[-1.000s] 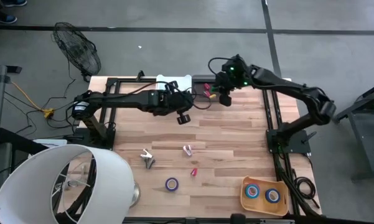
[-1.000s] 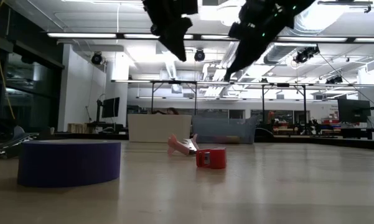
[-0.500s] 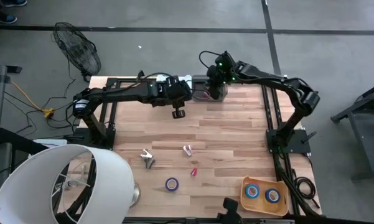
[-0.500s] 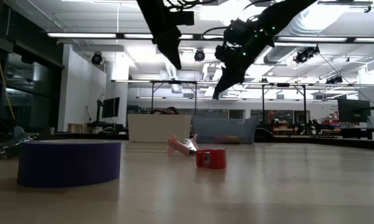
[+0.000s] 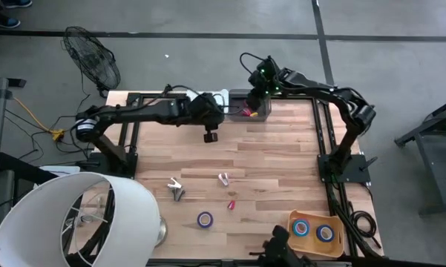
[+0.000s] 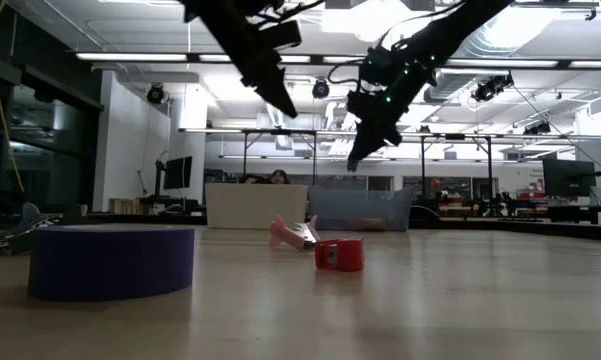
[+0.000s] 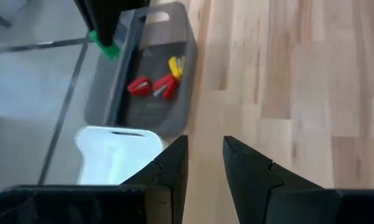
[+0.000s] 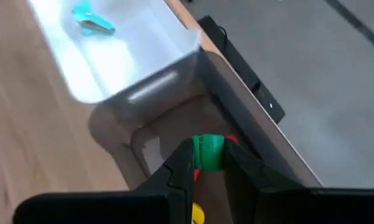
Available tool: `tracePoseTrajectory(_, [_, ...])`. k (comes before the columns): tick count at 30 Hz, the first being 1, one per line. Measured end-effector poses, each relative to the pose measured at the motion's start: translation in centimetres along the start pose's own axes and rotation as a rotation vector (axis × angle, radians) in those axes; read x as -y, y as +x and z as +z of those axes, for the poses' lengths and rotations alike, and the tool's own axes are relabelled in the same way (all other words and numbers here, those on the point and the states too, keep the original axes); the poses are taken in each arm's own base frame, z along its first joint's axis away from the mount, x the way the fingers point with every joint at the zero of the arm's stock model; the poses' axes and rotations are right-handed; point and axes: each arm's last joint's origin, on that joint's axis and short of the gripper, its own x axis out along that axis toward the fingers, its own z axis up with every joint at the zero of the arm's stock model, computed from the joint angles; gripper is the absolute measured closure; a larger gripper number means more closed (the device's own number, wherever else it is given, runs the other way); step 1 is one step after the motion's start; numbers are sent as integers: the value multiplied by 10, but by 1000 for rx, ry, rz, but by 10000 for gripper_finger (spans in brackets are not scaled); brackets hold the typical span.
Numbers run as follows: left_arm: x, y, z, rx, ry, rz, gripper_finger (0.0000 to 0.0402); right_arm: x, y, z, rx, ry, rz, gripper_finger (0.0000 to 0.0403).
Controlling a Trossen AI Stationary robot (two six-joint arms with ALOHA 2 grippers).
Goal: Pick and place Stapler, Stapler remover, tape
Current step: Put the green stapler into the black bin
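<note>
Right gripper [image 8: 209, 163] above grey bin [image 5: 254, 106], wooden table [image 5: 282, 170].

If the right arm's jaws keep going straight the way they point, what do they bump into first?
Probably the grey bin. The right gripper, shut on a small green thing, points down into it, toward the red pieces on its floor. Depth is hard to judge.

L arm [image 5: 145, 113] raised, fingers [image 7: 174, 168] slightly apart, R gripper [image 8: 206, 163] clamped shut
</note>
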Motion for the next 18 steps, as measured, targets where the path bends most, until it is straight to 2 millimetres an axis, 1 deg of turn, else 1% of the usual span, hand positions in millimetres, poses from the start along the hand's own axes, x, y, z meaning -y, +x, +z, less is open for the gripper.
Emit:
tracePoseTrajectory(5, [9, -9, -29, 130, -79, 14, 305, 6, 9, -6, -49, 86, -38, 353])
tracePoseTrajectory(10, [17, -25, -63, 274, -170, 48, 305, 9, 21, -13, -98, 173, -63, 353])
tracePoseTrajectory(14, [24, -36, -92, 368, -252, 64, 305, 12, 30, -18, -131, 239, -119, 353])
tracePoseTrajectory(18, [31, -43, -117, 435, -320, 68, 305, 15, 37, -23, -156, 294, -150, 341])
